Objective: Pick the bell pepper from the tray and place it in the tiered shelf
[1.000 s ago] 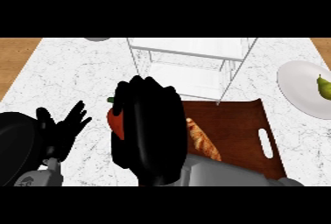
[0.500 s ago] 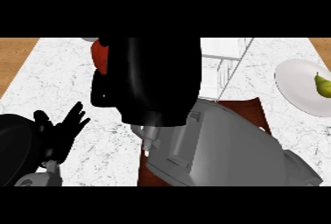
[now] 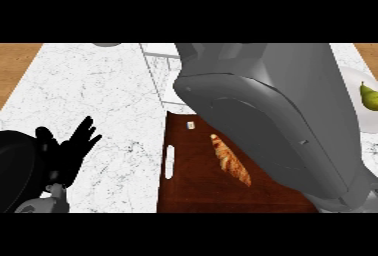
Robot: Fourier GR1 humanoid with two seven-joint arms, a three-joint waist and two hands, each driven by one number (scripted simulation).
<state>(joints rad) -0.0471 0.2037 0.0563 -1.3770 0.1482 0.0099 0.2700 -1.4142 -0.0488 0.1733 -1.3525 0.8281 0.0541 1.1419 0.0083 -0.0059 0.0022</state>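
1. Bell pepper: it shows nowhere in the head view, so where it sits cannot be told from here.
2. The right forearm (image 3: 273,120), a broad grey casing, crosses the middle and right of the view from the lower right corner up to the top edge.
3. The right hand lies past the top edge or behind the forearm; whether its fingers are spread or curled cannot be told.
4. The tiered shelf (image 3: 159,70) shows only as thin pale wire lines on the counter, just left of the forearm near the top; the rest is covered.
5. The tray (image 3: 192,185), dark reddish-brown wood with a slot handle on its left side, sits on the white marble counter (image 3: 96,90) at lower centre, its right part under the forearm.
6. A golden croissant (image 3: 230,162) lies on the tray, in full view just left of the forearm's edge.
7. The left hand (image 3: 63,150) rests at the lower left, black fingers straight, spread wide and pointing up, holding nothing, well apart from the tray.
8. A white plate (image 3: 356,82) peeks out at the right edge with a green pear (image 3: 369,96) on it.
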